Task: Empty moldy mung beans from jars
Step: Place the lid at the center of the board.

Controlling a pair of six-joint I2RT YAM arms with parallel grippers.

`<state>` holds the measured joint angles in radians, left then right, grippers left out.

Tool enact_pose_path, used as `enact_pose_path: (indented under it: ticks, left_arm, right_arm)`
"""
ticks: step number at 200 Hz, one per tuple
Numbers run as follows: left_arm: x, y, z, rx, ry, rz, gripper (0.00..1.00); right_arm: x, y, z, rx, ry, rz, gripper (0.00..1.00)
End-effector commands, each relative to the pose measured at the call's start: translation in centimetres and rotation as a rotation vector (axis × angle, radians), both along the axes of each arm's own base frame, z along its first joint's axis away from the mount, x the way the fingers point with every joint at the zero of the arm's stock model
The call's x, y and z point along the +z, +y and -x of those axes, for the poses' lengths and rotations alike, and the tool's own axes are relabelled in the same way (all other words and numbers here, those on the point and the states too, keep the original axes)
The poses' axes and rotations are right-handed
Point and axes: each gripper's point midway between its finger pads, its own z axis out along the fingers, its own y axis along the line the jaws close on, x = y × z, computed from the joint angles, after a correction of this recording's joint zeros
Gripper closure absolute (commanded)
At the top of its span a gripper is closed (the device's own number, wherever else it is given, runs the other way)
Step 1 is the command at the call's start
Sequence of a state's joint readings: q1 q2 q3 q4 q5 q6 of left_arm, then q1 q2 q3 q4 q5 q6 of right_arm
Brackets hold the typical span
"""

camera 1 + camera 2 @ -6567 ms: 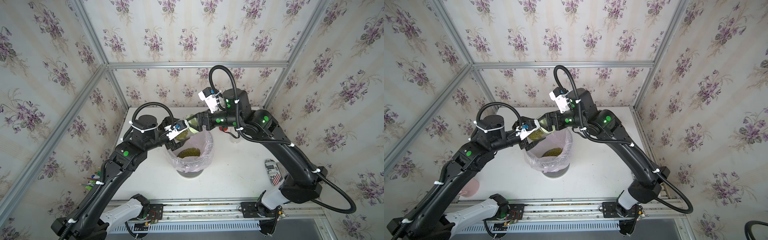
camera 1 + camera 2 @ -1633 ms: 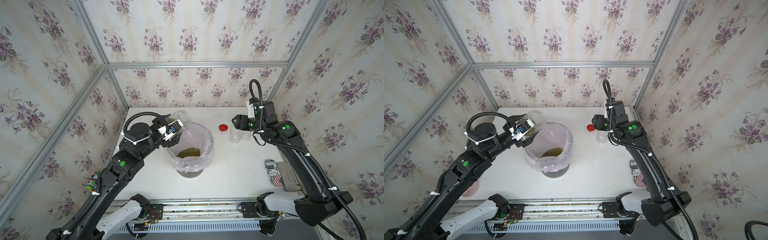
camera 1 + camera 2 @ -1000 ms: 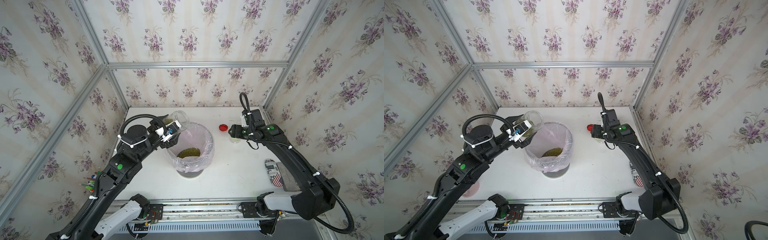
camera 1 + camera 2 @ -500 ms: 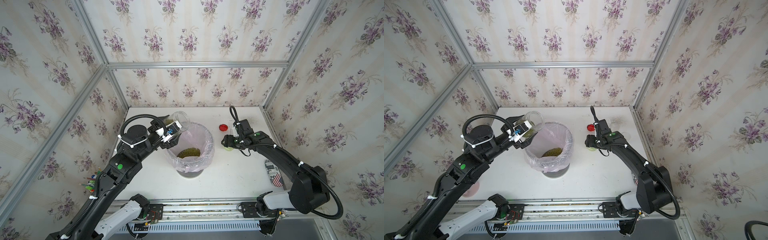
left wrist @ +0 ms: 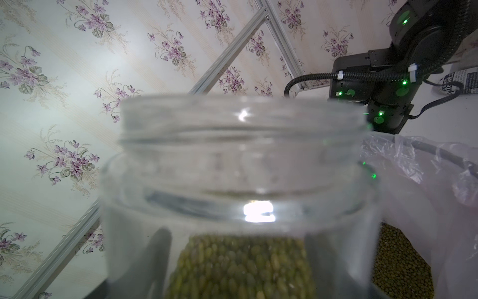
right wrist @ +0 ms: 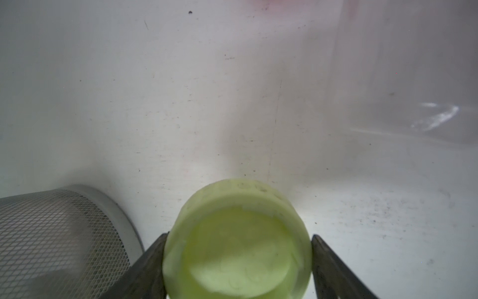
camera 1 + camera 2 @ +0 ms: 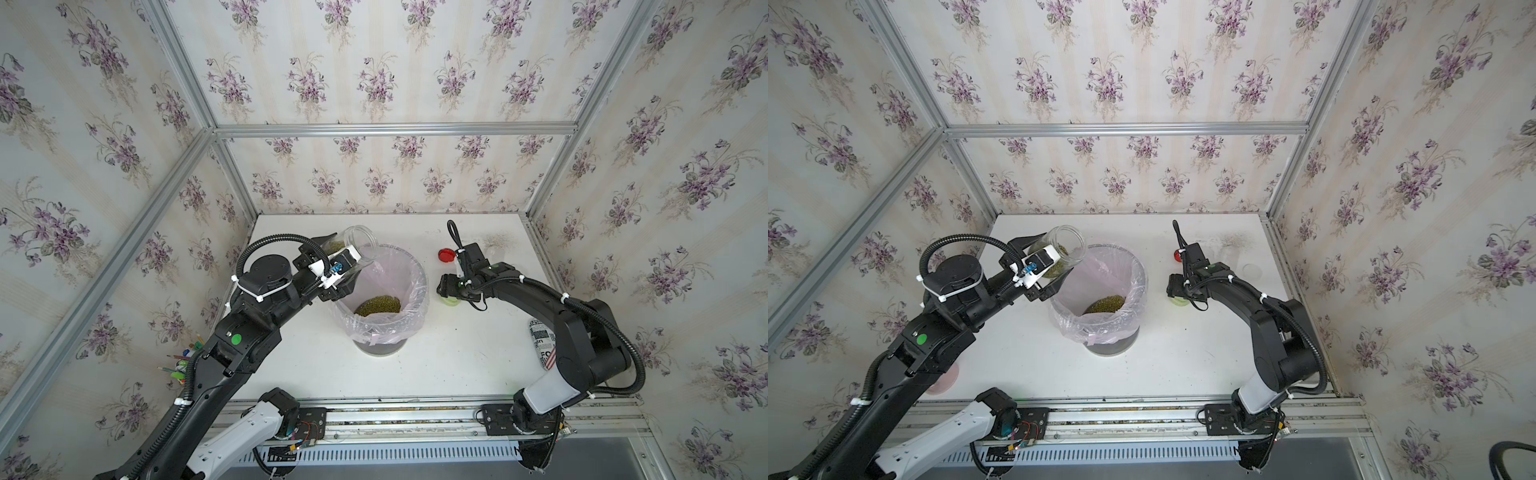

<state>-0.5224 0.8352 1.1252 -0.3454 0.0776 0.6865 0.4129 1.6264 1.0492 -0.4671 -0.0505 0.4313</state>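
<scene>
- The left tool (image 7: 341,266) is clenched around a clear, lidless jar (image 7: 362,241). In the left wrist view its dark fingers (image 5: 157,261) show through the glass on either side.
- The jar is tilted, with its mouth raised and facing roughly 1 o'clock. It hangs above the table (image 7: 457,361) at the 10 to 11 o'clock side of the bin (image 7: 382,352). I cannot tell whether it touches the rim.
- Mung beans (image 5: 240,266) lie in the lower, base end of the jar. The neck and mouth hold none.
- The bin stands near the middle of the table, lined with a pink bag (image 7: 409,266). A heap of the same beans (image 7: 377,305) lies at its bottom.
- The right tool (image 7: 449,291) is low over the table at the bin's 3 o'clock, just beside the bin. It is grasping a pale green lid (image 6: 236,243), and the right wrist view shows one finger against each side of it.
- I cannot tell whether the green lid rests on the table or sits just above it.
- A red lid (image 7: 446,254) lies flat on the table at the bin's 2 o'clock. It is apart from the green lid, toward 12 o'clock from it.
- A second jar (image 6: 413,85), clear and blurred, shows near the green lid in the right wrist view.
- A printed can (image 7: 540,345) lies at the table's 4 o'clock edge, beside the right arm.
</scene>
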Motion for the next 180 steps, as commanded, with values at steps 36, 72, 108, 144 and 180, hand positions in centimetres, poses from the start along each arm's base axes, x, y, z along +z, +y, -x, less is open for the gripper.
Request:
enact_pose_path:
  ticks: [36, 72, 108, 144, 180]
  left_arm:
    - [2.4, 0.1, 0.1, 0.000, -0.093, 0.037, 1.00]
    - [2.3, 0.2, 0.1, 0.004, -0.092, 0.035, 1.00]
    - [2.3, 0.2, 0.0, 0.008, -0.094, 0.029, 1.00]
    - [2.4, 0.2, -0.1, 0.008, -0.095, 0.029, 1.00]
    - [2.6, 0.1, -0.1, 0.006, -0.096, 0.027, 1.00]
  right_arm:
    - [-1.6, -1.1, -0.6, -0.054, 0.010, 0.078, 0.35]
    - [-2.8, -1.4, -0.7, -0.063, 0.021, 0.099, 0.35]
    - [-3.8, -1.8, -1.0, -0.072, 0.046, 0.137, 0.34]
    - [-4.4, -2.0, -0.5, -0.069, 0.077, 0.156, 0.32]
    - [-4.8, -2.3, 0.0, -0.068, 0.100, 0.170, 0.25]
